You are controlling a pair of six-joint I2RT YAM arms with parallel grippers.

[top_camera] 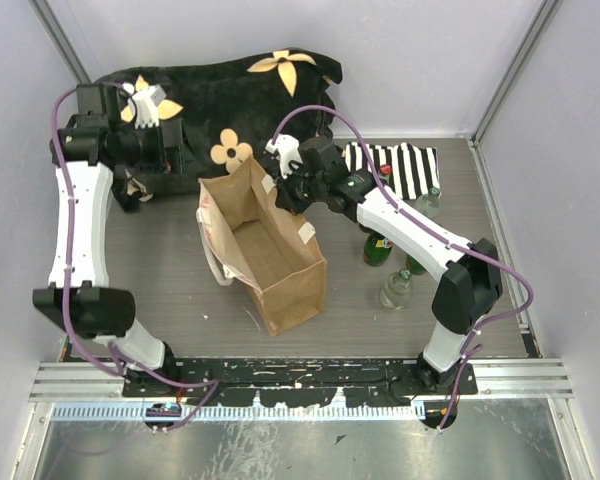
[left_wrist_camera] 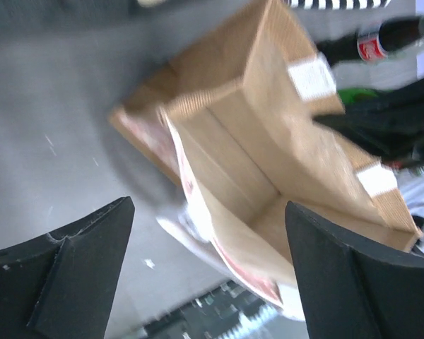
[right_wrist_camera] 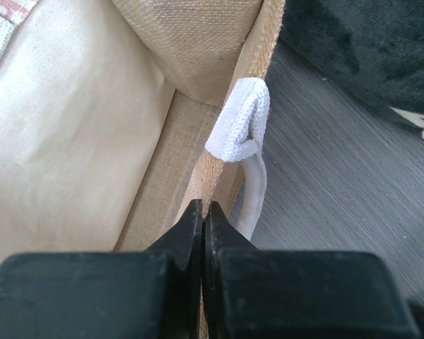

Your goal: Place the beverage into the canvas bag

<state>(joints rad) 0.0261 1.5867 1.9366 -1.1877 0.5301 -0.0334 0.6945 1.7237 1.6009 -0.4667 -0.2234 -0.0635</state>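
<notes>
The right tool point(right_wrist_camera: 203, 212) is clenched on the rim of the canvas bag point(top_camera: 265, 250). Its fingers pinch the tan edge just below the sewn end of a cream strap point(right_wrist_camera: 240, 120), on the bag's right side towards the far end. The left tool point(left_wrist_camera: 205, 212) is released, jaws wide apart and holding nothing. It hangs over the far-left part of the bench point(top_camera: 160, 260), near the black flowered blanket point(top_camera: 230, 90), looking down into the bag's open mouth.

The bag stands upright in the middle of the bench, mouth up and seemingly empty. Its long axis runs diagonally from far left to near right.

The bottles point(top_camera: 390, 265) stand upright in a loose group to the right of the bag, under the right arm, with a striped cloth point(top_camera: 410, 165) beyond them. A red-labelled cola bottle point(left_wrist_camera: 381, 39) shows at the far side of the group.

The right arm is the nearer one to the drinks, but it is occupied with the rim. The free left tool has the whole bag between itself and the bottles — it would probably have to cross over the bag to pick one. The bottles are upright, so a grasp would likely come at a neck or from the side.
</notes>
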